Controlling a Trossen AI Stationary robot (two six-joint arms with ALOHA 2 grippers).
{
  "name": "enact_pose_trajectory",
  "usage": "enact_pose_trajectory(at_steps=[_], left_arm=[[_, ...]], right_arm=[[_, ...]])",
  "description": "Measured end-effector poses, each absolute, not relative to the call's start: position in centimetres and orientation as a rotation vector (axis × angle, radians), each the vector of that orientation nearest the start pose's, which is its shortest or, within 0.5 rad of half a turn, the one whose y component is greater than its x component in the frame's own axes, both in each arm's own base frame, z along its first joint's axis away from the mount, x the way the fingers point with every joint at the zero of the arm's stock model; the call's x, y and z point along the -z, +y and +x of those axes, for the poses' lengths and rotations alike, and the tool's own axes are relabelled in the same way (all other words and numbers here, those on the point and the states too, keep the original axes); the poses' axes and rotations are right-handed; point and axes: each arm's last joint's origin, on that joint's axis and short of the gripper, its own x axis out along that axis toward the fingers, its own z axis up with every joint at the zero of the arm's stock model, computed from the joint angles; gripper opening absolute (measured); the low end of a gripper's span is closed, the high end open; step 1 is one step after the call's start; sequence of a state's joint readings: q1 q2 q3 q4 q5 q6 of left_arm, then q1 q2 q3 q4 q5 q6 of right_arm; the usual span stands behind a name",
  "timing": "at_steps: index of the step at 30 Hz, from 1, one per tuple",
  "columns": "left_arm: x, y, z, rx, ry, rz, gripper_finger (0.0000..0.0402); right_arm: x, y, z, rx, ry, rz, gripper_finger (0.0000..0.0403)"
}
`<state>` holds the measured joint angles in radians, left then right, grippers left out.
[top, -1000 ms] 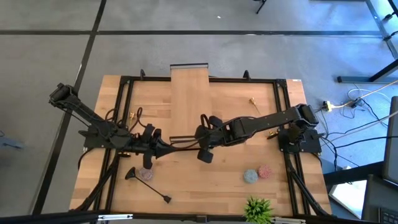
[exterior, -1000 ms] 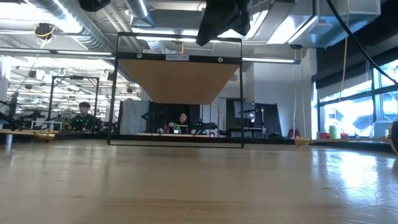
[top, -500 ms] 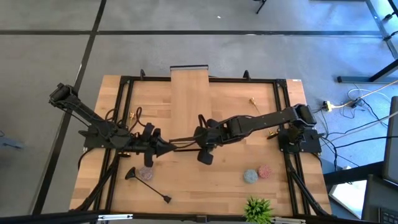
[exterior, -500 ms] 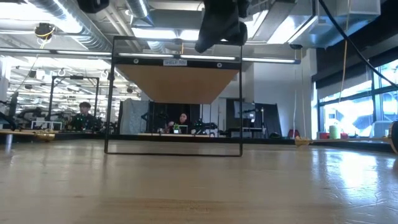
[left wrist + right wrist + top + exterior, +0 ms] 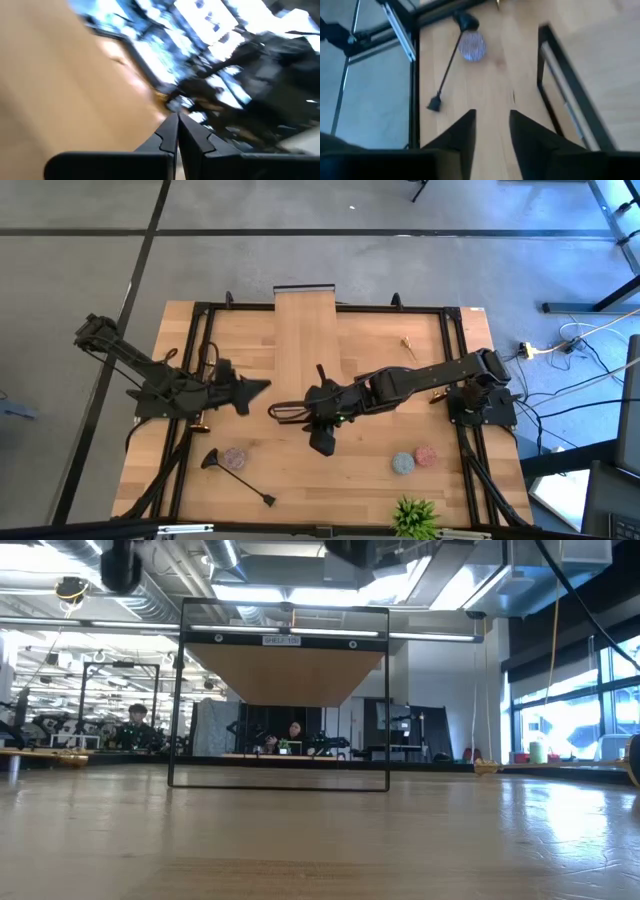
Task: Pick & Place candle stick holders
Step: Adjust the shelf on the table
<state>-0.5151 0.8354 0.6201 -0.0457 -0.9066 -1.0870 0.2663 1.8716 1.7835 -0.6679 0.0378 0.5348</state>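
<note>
The desk (image 5: 300, 470) carries a wooden shelf (image 5: 304, 340) on a black frame at its middle. The left end effector (image 5: 262, 385) hangs over the desk left of the shelf, fingers pressed together, empty. The right end effector (image 5: 309, 421) reaches toward the frame's near bar, its fingers (image 5: 461, 131) parted with nothing between them. A black candlestick (image 5: 238, 479) lies flat near the front left edge, beside a pinkish ball (image 5: 235, 457). A gold candlestick (image 5: 408, 345) lies at the far right. Two more balls (image 5: 414, 459) and a plant (image 5: 414, 515) sit at the front right.
</note>
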Motion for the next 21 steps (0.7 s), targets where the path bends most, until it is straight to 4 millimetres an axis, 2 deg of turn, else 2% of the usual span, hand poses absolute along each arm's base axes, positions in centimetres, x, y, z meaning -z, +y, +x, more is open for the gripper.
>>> enact_pose_trajectory(at_steps=[5,10,16,21], left_arm=[[-26.9,-4.2,14.7,-0.648,0.028,-0.967,0.0002],[-25.6,-2.0,13.7,-0.818,0.115,-0.989,0.0002],[-24.5,0.6,14.0,-0.939,0.222,-1.004,0.0002],[-24.0,2.7,15.4,-0.937,0.309,-1.058,0.0002]], right_arm=[[-36.0,10.8,40.0,0.02,0.704,0.387,0.0161],[-37.7,10.6,39.1,0.092,0.727,0.355,0.0151],[-37.5,10.0,37.0,0.298,0.883,0.313,0.0107],[-36.8,9.4,35.3,0.444,1.023,0.337,0.0049]])
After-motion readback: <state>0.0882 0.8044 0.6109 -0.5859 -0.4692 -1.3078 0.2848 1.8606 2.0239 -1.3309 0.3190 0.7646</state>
